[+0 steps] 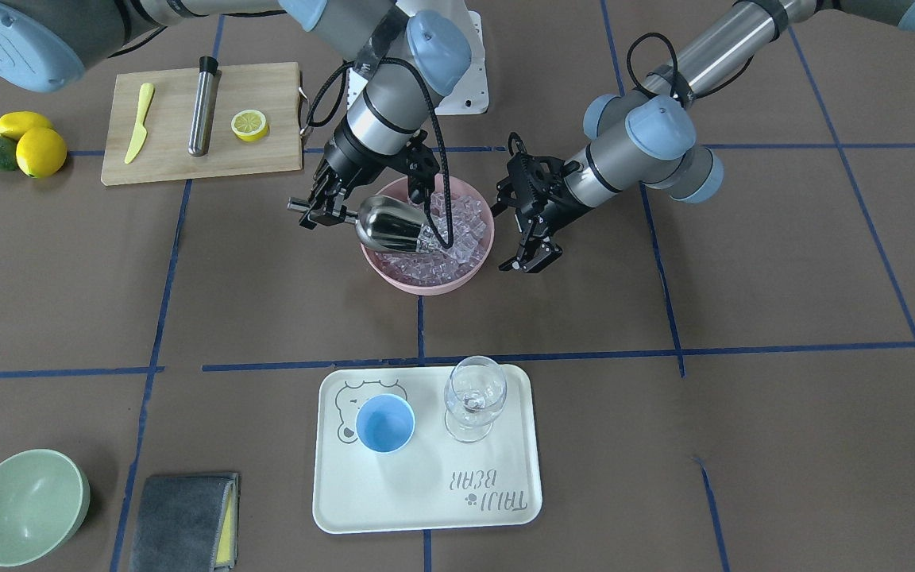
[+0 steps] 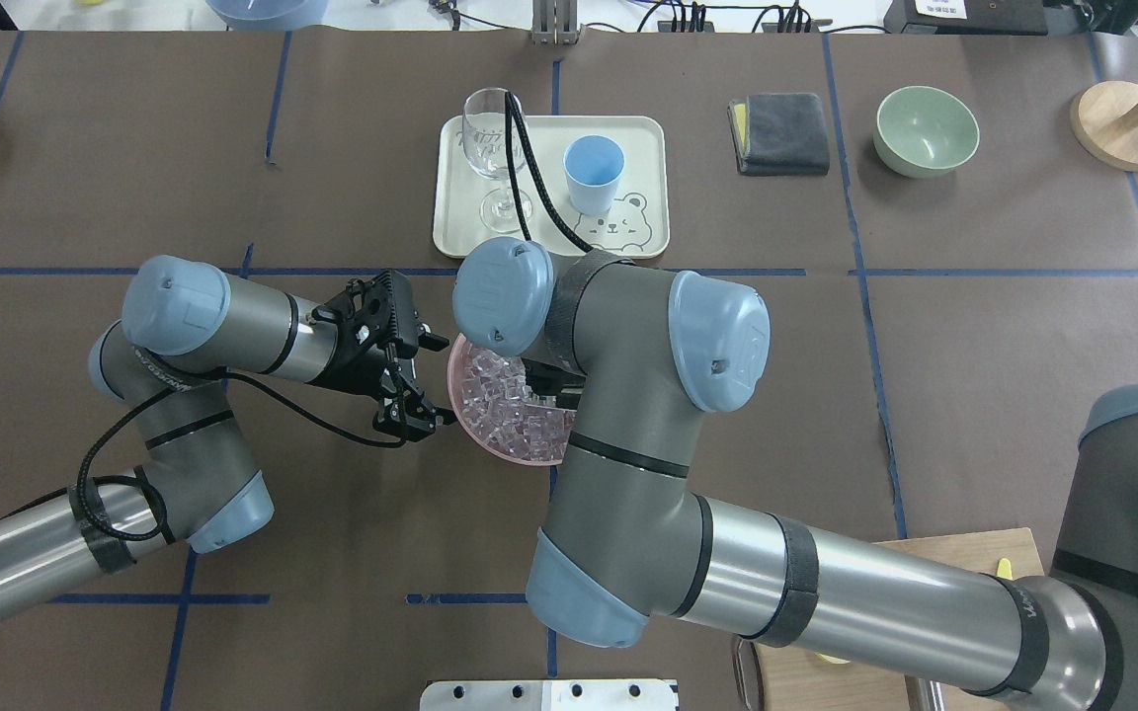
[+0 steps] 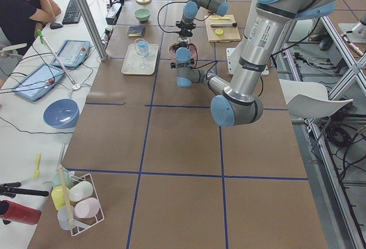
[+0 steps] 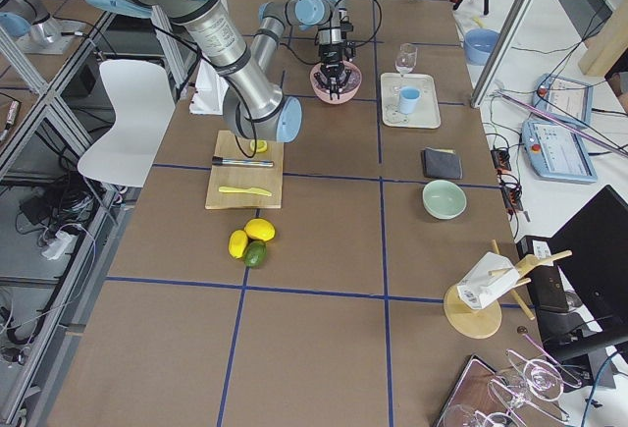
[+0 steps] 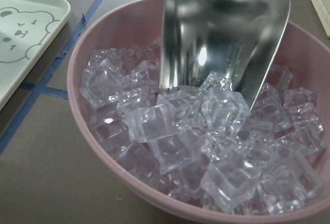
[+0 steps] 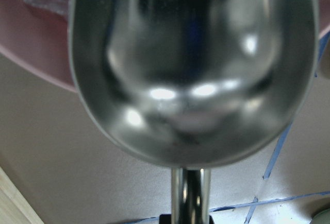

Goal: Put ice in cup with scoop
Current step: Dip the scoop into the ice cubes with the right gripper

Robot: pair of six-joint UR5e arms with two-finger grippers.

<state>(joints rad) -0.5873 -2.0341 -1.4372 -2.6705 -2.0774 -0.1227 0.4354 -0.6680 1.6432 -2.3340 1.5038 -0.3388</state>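
Note:
The steel scoop [image 1: 394,225] is tilted with its mouth dipped into the ice [image 1: 461,230] heaped in a pink bowl [image 1: 426,282]. My right gripper [image 1: 321,213] is shut on the scoop's thin handle, at the bowl's side. The right wrist view shows the empty trough [image 6: 193,64] from behind. In the left wrist view the scoop tip [image 5: 221,38] rests among the ice cubes [image 5: 206,136]. My left gripper [image 1: 533,256] is open and empty just beside the bowl's other side. The light-blue cup [image 1: 385,423] stands empty on a white tray [image 1: 426,500].
A wine glass [image 1: 473,397] stands beside the cup on the tray. A cutting board [image 1: 203,123] holds a yellow knife, a steel cylinder and a lemon half. Lemons and an avocado [image 1: 21,143], a green bowl [image 1: 27,506] and a grey cloth [image 1: 183,520] lie farther off.

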